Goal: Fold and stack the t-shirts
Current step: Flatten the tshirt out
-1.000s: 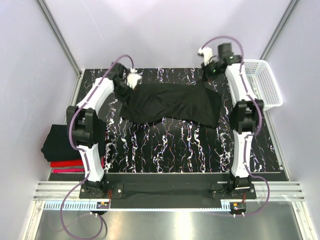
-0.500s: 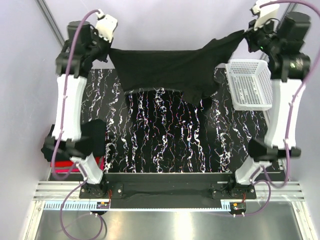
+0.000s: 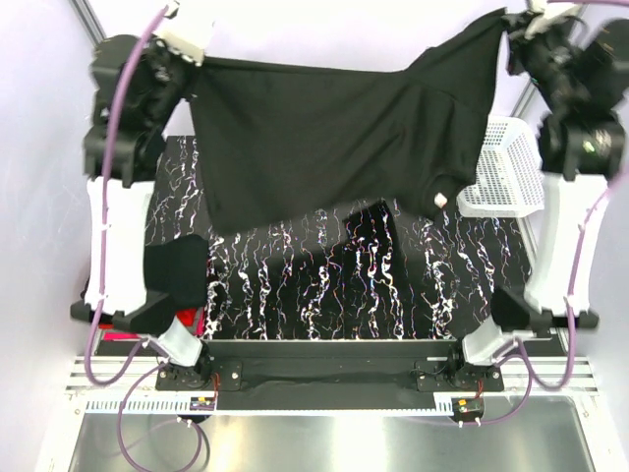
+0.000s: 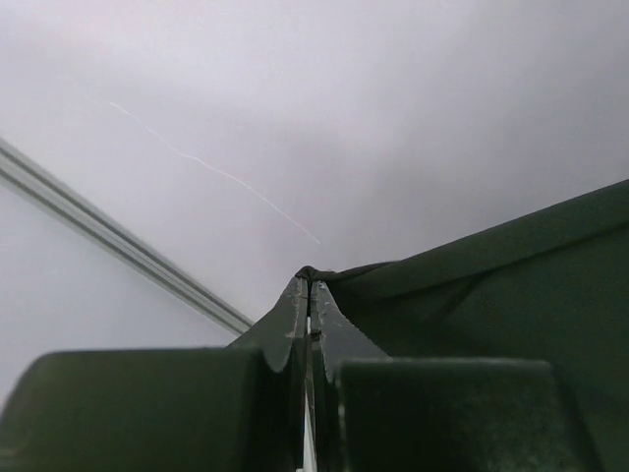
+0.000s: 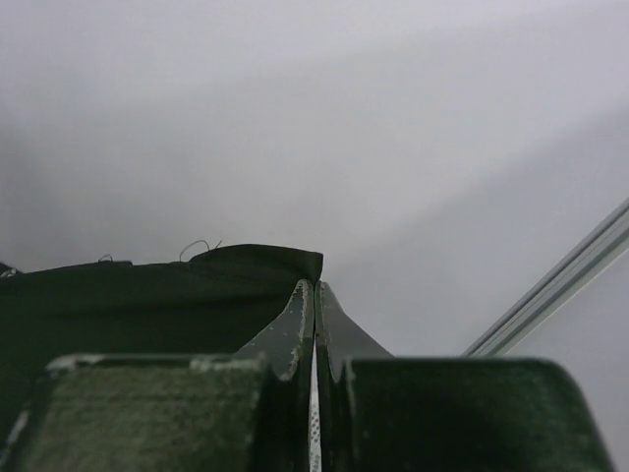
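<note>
A plain black t-shirt point(image 3: 324, 128) hangs spread out in the air above the table, stretched between both raised arms. My left gripper point(image 3: 200, 59) is shut on its upper left corner. My right gripper point(image 3: 507, 22) is shut on its upper right corner. A small white label point(image 3: 439, 200) shows near its lower right. One part of the cloth droops toward the table point(image 3: 366, 236). The left wrist view shows the left gripper point(image 4: 310, 282) pinching the black cloth point(image 4: 491, 295). In the right wrist view the right gripper point(image 5: 314, 285) pinches a cloth edge point(image 5: 147, 295).
A white mesh basket point(image 3: 506, 172) stands at the right, partly behind the shirt. A sliver of a folded red shirt point(image 3: 193, 321) shows at the left table edge, mostly hidden by the left arm. The black marbled table point(image 3: 324, 295) lies below.
Both arms have lifted the black t-shirt from the table high into the air and pulled it wide; it now hangs spread toward the camera.
</note>
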